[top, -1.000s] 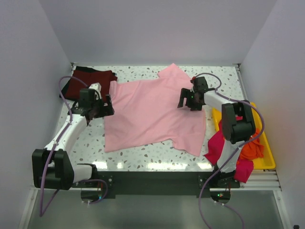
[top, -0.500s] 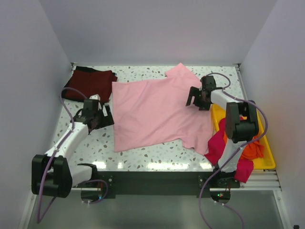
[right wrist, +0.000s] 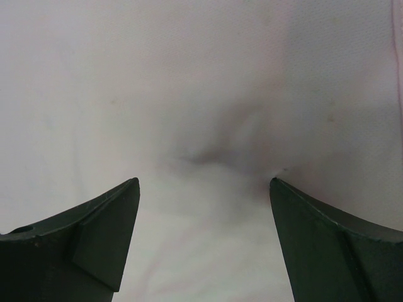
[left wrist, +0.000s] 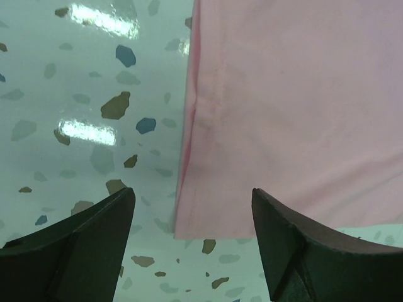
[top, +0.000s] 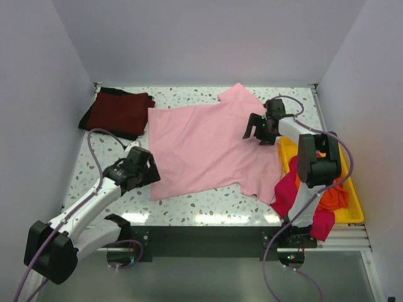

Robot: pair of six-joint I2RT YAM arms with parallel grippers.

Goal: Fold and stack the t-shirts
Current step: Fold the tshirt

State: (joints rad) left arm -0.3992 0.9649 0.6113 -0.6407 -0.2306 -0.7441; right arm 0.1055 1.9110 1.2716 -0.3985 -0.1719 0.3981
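At the upper left of the top view, a dark maroon t-shirt (top: pixel 119 112) lies folded on the table (top: pixel 189 204), with the edge of a black t-shirt (top: pixel 84 123) showing beneath it. Lower left of centre, the left fingers (left wrist: pixel 82 245) stand well apart and hold nothing. The wrist view shows the lower-left hem corner of the pale pink t-shirt (top: pixel 201 148) lying between them. This shirt is spread flat across the middle of the table, one sleeve pointing to the upper right. The right fingers (right wrist: pixel 88 233) are wide apart over its right side near that sleeve, gripping nothing; a small pucker in the cloth sits between them. At the right edge, a magenta t-shirt (top: pixel 286 192) and a bright orange t-shirt (top: pixel 330 198) lie crumpled in and over a yellow tray (top: pixel 356 211).

Handling: the cloth is likely light, soft and limp — it will drape and wrinkle rather than hold a shape. Pinch at a hem corner or shoulder seam, take both layers, and lift both ends together.
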